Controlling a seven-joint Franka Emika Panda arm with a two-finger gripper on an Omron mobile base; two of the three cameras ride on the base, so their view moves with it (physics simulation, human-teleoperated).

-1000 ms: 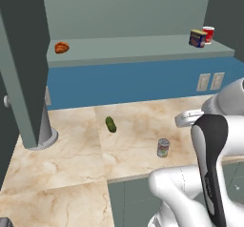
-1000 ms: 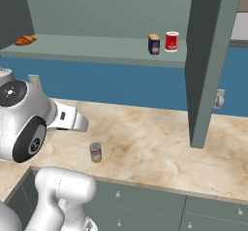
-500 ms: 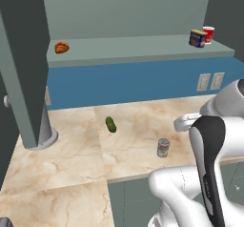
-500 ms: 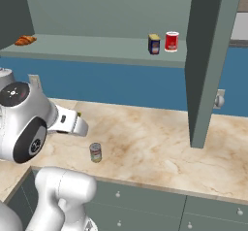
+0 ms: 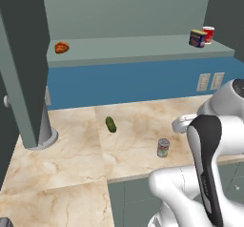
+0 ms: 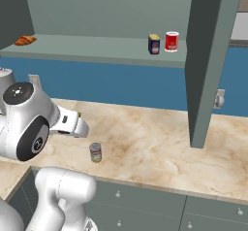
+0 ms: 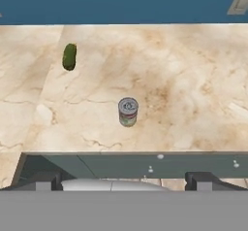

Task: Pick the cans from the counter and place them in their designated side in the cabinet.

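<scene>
A silver can (image 5: 163,148) (image 6: 95,152) (image 7: 128,111) with a green-and-red label stands upright on the beige counter (image 5: 71,159) (image 6: 155,142) (image 7: 184,89) near its front edge. My gripper (image 5: 177,124) (image 6: 80,127) (image 7: 123,181) hangs above and just short of it, open, its fingertips (image 7: 48,179) wide apart with nothing between them. The yellow-topped can with the blue label (image 5: 197,38) (image 6: 154,44) stands on the cabinet shelf (image 5: 133,47) (image 6: 87,48) right beside the red can (image 5: 208,34) (image 6: 171,41).
A green pickle (image 5: 110,124) (image 7: 69,56) lies on the counter left of the silver can. A croissant (image 5: 61,47) (image 6: 25,41) sits at the shelf's other end. Open cabinet doors (image 5: 24,54) (image 6: 208,55) hang over the counter on both sides. Wall outlets (image 5: 203,82) are on the blue backsplash.
My hand has eased a little lower and toward the counter's front edge, above the silver can. The cans, pickle and croissant have stayed in place.
</scene>
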